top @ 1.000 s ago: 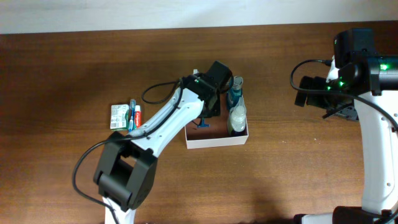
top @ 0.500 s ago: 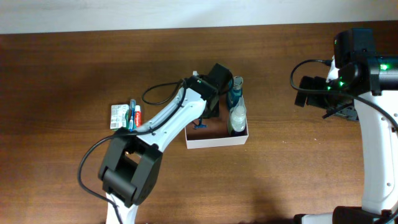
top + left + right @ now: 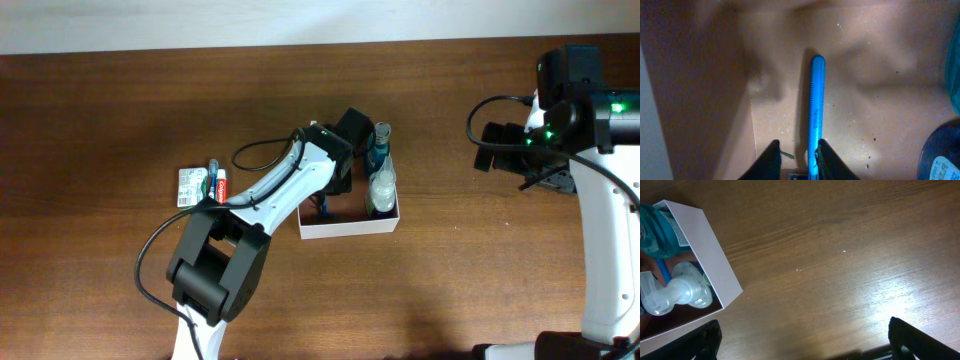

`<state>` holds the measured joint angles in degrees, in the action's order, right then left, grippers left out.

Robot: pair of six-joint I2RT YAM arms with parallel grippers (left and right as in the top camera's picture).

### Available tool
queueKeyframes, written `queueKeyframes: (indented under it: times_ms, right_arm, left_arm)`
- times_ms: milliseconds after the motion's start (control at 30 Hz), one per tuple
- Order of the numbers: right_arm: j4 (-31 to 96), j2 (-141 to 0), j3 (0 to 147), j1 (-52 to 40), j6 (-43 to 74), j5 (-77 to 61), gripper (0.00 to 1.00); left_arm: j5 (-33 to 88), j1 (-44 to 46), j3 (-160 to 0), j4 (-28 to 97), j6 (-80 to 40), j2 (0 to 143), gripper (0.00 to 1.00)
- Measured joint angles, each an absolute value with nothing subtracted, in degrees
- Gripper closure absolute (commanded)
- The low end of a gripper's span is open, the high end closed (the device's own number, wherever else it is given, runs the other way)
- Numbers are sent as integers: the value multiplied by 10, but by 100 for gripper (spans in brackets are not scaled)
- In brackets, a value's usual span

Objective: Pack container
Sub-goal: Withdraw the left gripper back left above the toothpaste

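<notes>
— Where's the container (image 3: 348, 228) from where you stand?

— Middle of the table (image 3: 450, 300), open top up. The left gripper (image 3: 798, 145) is down inside it, over at the box's 9 o'clock side. Two bottles, a teal bottle (image 3: 377, 152) and a clear bottle (image 3: 381, 188), fill its 3 o'clock side.

— Holding anything?

— A blue handle (image 3: 816, 110) lies between the jaws, which stand narrow. There's a gap on one side of it, so I'd say it isn't clamped. Its long axis runs straight out from the gripper toward 12 o'clock in the wrist view, flat on the brown floor, beside the left wall.

— And the other arm?

— The right gripper (image 3: 805, 345) is spread wide with nothing in it, well off at the container's 3 o'clock.

— What's left to pack?

— The small tubes (image 3: 212, 187) at the container's 9 o'clock. The left arm is nearer them by far, so I'd expect the next reach to fall to it.
</notes>
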<state>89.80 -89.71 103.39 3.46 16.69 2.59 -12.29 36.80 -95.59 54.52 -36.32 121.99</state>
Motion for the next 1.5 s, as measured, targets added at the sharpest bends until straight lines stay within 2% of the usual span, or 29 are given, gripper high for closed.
queueKeyframes:
  times_ms: [200, 467, 700, 900, 1200, 1500]
  right_arm:
    - [898, -897, 1034, 35, 166, 26, 2]
    - [898, -897, 1034, 35, 167, 26, 2]
    - [898, -897, 1034, 35, 167, 26, 2]
    - [898, -897, 1034, 35, 166, 26, 1]
    - [898, -897, 1034, 35, 167, 26, 2]
    - [898, -897, 1034, 35, 167, 26, 2]
  left_arm:
    - [-123, 368, -960, 560, -360, 1220, 73]
    - [-123, 347, -1058, 666, -344, 1205, 73]
    - [-109, 258, -1129, 754, -279, 1104, 73]
    - [-96, 173, -1134, 794, -210, 1066, 67]
    - [-75, 94, -1084, 793, -153, 1068, 68]
    - [-46, 59, -938, 674, -115, 1069, 67]
